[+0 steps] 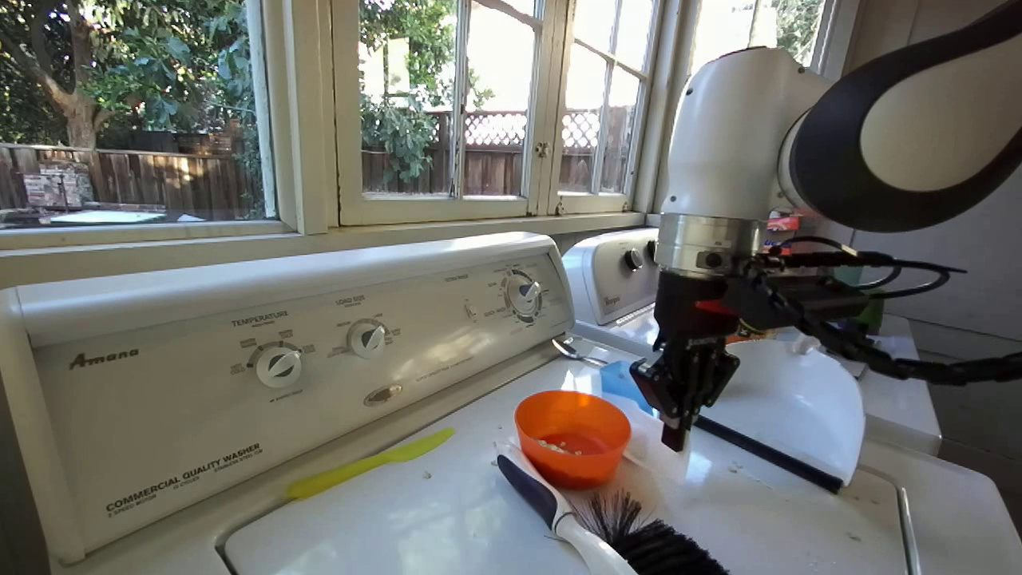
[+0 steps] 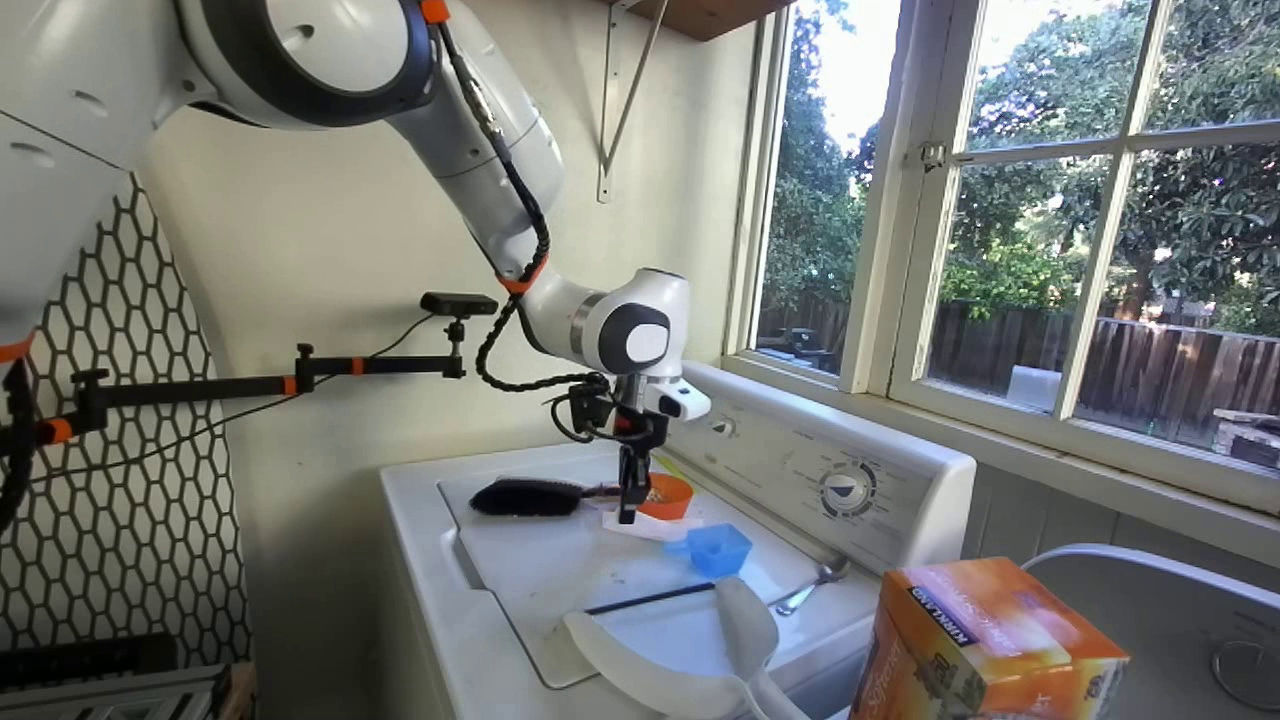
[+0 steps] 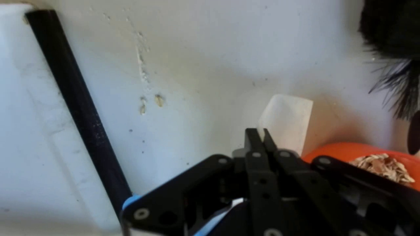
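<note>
1. Black tool [image 1: 675, 439], its jaws together, hangs beside an orange bowl [image 1: 573, 469] atop a washer [image 1: 383, 519] in an exterior view; a brush [image 1: 655, 551] lies near.
2. In an exterior view, a blue scoop [image 2: 718, 558] sits between bowl and white dustpan [image 2: 640, 675].
3. Wrist view: fingertips [image 3: 252, 141] overlap a flat white piece [image 3: 291, 119] near the bowl; contact is unclear.

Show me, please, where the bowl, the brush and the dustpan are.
Orange bowl [image 1: 571, 471], in an exterior view: near outer wall.
Brush [image 2: 525, 497], in an exterior view: black bristles.
Dustpan [image 1: 790, 411], in an exterior view: white body.
</note>
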You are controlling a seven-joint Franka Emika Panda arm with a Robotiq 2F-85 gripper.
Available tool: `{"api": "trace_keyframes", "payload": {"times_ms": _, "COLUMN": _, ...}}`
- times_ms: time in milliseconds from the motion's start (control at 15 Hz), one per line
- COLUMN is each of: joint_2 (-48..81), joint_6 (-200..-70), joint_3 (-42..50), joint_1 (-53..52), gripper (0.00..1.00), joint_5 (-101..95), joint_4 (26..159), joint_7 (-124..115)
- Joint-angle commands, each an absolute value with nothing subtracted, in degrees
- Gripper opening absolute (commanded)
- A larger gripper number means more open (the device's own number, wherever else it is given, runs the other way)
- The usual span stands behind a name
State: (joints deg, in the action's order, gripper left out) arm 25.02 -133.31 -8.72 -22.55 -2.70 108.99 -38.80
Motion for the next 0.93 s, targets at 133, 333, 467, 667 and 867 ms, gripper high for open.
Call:
{"api": "trace_keyframes", "payload": {"times_ms": 133, "joint_2": 21.98, "joint_6": -126.99, "joint_3": -11.04, "joint_1": -21.66, "gripper": 0.00, "joint_5": 1.00, "joint_4": 112.25, "joint_7": -33.24}}
{"api": "trace_keyframes", "payload": {"times_ms": 333, "joint_2": 21.23, "joint_6": -122.50, "joint_3": -12.07, "joint_1": -21.24, "gripper": 0.00, "joint_5": 2.97, "joint_4": 112.88, "joint_7": -29.63}}
{"api": "trace_keyframes", "payload": {"times_ms": 467, "joint_2": 21.03, "joint_6": -119.79, "joint_3": -12.35, "joint_1": -21.02, "gripper": 0.00, "joint_5": 4.07, "joint_4": 113.12, "joint_7": -27.71}}
{"api": "trace_keyframes", "payload": {"times_ms": 667, "joint_2": 20.62, "joint_6": -116.56, "joint_3": -12.55, "joint_1": -20.63, "gripper": 0.00, "joint_5": 5.01, "joint_4": 112.91, "joint_7": -25.37}}
{"api": "trace_keyframes", "payload": {"times_ms": 867, "joint_2": 20.56, "joint_6": -115.02, "joint_3": -12.07, "joint_1": -20.78, "gripper": 0.00, "joint_5": 4.15, "joint_4": 112.50, "joint_7": -25.26}}
